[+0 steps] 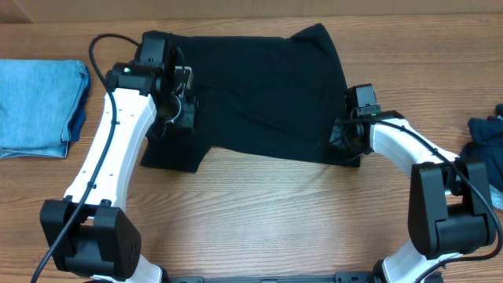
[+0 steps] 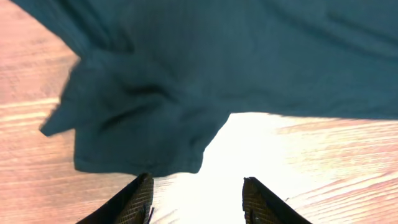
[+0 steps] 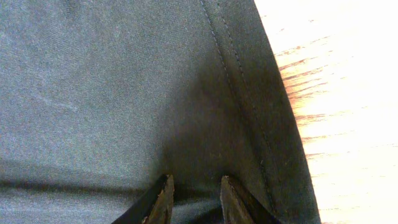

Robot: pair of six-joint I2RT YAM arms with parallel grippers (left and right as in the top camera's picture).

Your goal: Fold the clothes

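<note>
From overhead, my left claw (image 1: 182, 110) hangs over the 9 o'clock end of the black T-shirt (image 1: 259, 86), and my own arm covers the cloth there. The shirt lies flat mid-table (image 1: 259, 204), long axis running 9 to 3 o'clock, with a sleeve poking toward 7. My right claw (image 1: 343, 140) sits on its 4 o'clock corner. Folded light blue denim (image 1: 35, 106) is cut off at 9 o'clock, and a dark navy garment (image 1: 487, 137) at 3.

In my left wrist view the fingers stand apart over bare wood, with the rumpled sleeve at 12 o'clock.

In my right wrist view the fingers are close together on the cloth beside the stitched hem. I cannot tell whether they are pinching it.
</note>
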